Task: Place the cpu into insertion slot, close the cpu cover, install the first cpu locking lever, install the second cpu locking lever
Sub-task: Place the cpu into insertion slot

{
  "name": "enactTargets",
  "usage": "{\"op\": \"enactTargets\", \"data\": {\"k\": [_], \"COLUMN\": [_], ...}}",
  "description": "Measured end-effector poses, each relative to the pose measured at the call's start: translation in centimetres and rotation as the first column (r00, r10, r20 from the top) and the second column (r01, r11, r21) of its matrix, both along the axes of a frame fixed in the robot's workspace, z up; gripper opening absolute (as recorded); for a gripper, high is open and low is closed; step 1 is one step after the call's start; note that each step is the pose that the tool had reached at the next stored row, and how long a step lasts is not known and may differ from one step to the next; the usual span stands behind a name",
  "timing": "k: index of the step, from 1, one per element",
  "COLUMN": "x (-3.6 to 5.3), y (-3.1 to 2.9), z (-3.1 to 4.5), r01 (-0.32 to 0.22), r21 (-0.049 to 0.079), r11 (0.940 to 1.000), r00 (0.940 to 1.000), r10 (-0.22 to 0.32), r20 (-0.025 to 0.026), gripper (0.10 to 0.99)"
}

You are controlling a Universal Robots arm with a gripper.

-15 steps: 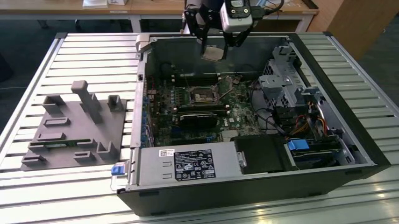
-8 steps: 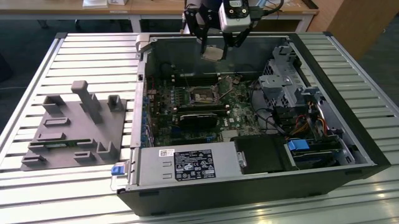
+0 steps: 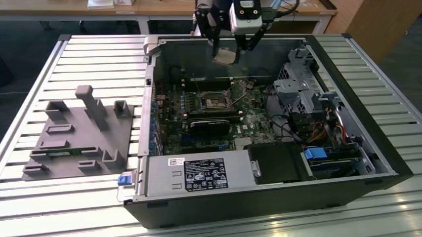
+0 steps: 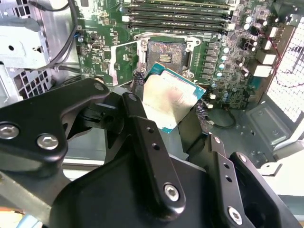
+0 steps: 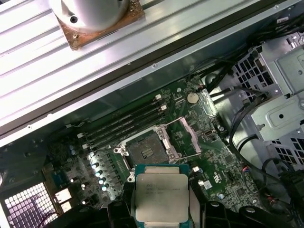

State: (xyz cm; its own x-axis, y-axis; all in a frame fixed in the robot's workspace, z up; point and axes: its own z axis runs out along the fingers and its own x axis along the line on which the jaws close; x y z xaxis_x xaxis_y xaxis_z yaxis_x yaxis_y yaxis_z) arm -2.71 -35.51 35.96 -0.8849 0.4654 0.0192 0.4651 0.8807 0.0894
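Observation:
My gripper (image 3: 228, 51) hangs over the open computer case, shut on the cpu (image 3: 224, 58), a pale silver-beige square chip. In both wrist views the black fingers (image 4: 137, 85) press on two opposite edges of the cpu (image 4: 170, 100) (image 5: 161, 197). On the green motherboard below, the insertion slot (image 3: 214, 101) (image 4: 166, 52) (image 5: 145, 151) lies open, black and with nothing in it. The cpu cover (image 4: 124, 61) (image 5: 189, 137), a silver frame, is swung up beside the slot. The chip hovers well above the board, off to one side of the slot.
A grey power supply box (image 3: 191, 175) sits at the case's near edge, a long black card (image 3: 211, 126) just in front of the slot, and a metal drive cage with cables (image 3: 303, 94) on the exterior view's right. A grey fixture block (image 3: 79, 133) stands on the slatted table (image 3: 99, 59).

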Motion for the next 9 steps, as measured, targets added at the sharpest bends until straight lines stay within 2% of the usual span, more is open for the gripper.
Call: {"op": "enactTargets", "data": {"k": [4, 9], "x": [-0.04, -0.1], "y": [0.01, 0.01], "z": [-0.05, -0.11], "r01": [0.041, 0.102], "r21": [0.0, 0.0], "r11": [0.9992, 0.9948], "r00": [0.9992, 0.9948], "r10": [-0.041, -0.102], "r20": [-0.0001, -0.0001], "gripper": [0.537, 0.537]}}
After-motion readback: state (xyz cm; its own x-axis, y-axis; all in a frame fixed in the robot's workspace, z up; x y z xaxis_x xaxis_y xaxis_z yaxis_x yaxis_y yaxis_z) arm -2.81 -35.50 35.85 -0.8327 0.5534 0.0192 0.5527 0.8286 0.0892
